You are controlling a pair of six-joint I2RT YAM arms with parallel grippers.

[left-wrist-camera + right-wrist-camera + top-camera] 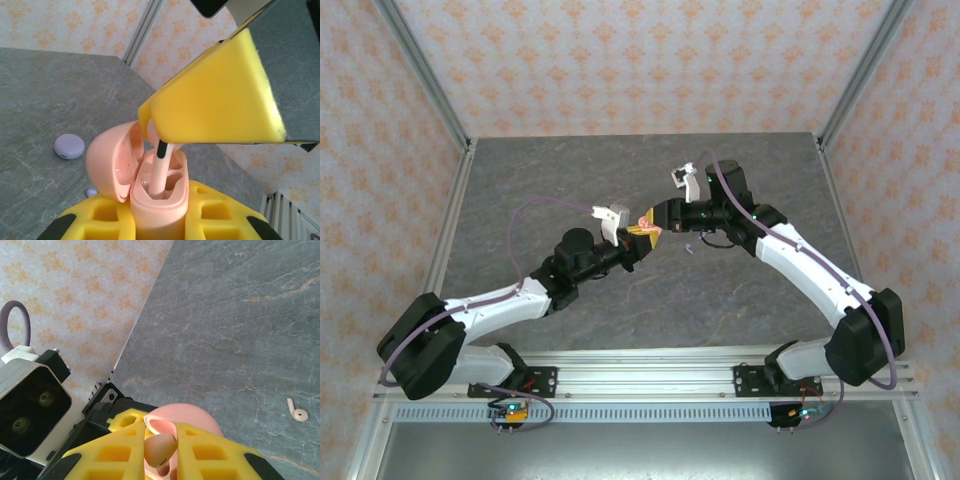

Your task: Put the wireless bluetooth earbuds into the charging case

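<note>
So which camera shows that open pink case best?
The left wrist view: the pink case sits close, lid open, sockets visible. The right wrist view catches a rounded part low in frame; the top view shows a pink speck.

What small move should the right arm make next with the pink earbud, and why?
Probably ease the right gripper slightly down into the open pink case: the earbud seems to have its stem in a socket, but its head sits above the rim, clamped between the pads.

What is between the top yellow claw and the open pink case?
A pink earbud. In the left wrist view the right claw pinches its top and its stem reaches down into the pink case.
</note>
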